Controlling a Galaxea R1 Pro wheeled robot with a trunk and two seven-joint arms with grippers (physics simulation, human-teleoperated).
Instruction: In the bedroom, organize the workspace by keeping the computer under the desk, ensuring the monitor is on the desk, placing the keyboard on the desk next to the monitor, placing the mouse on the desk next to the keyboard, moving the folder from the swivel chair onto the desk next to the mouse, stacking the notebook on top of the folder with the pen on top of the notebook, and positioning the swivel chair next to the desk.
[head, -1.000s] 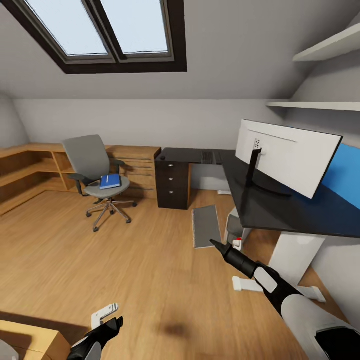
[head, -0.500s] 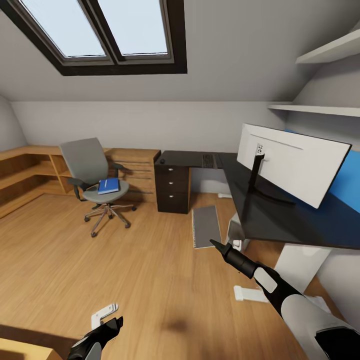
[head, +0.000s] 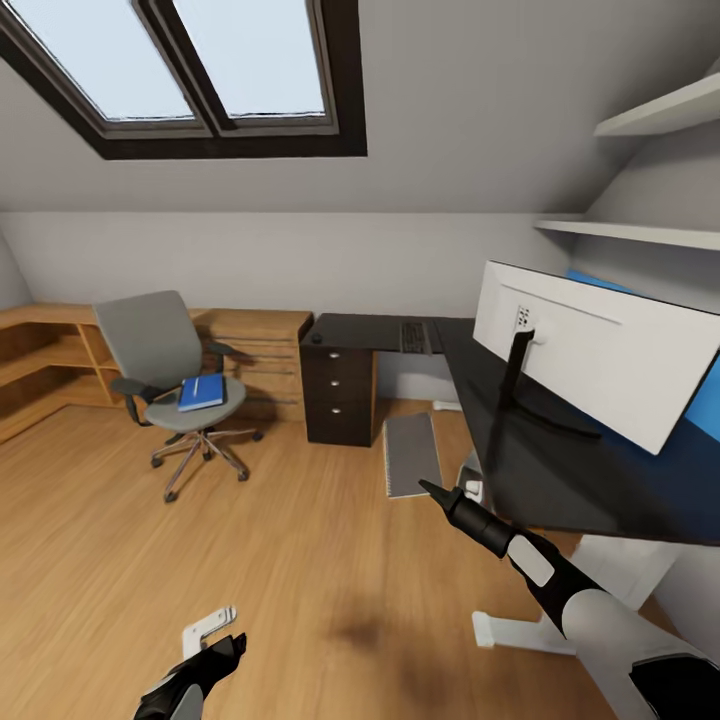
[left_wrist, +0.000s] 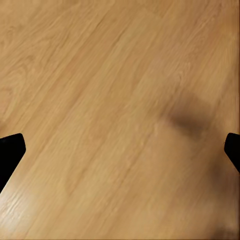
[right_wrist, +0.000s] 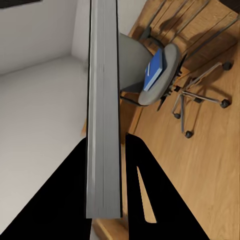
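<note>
Notebook (head: 411, 455) was clamped endwise by right gripper (head: 429, 488), just beside desk (head: 490, 400), long axis aimed along its edge; left gripper (head: 222, 646) was spread, idle.

A dark-framed skylight (head: 190, 70) sits in the sloped grey wall (head: 450, 110). Light wooden floor (head: 300, 560) below; low wooden shelving (head: 45, 350) and two white wall shelves (head: 640, 230) at the sides.

Attic bedroom workspace: skylight (head: 200, 70), desk (head: 560, 450), swivel chair (head: 165, 365)
</note>
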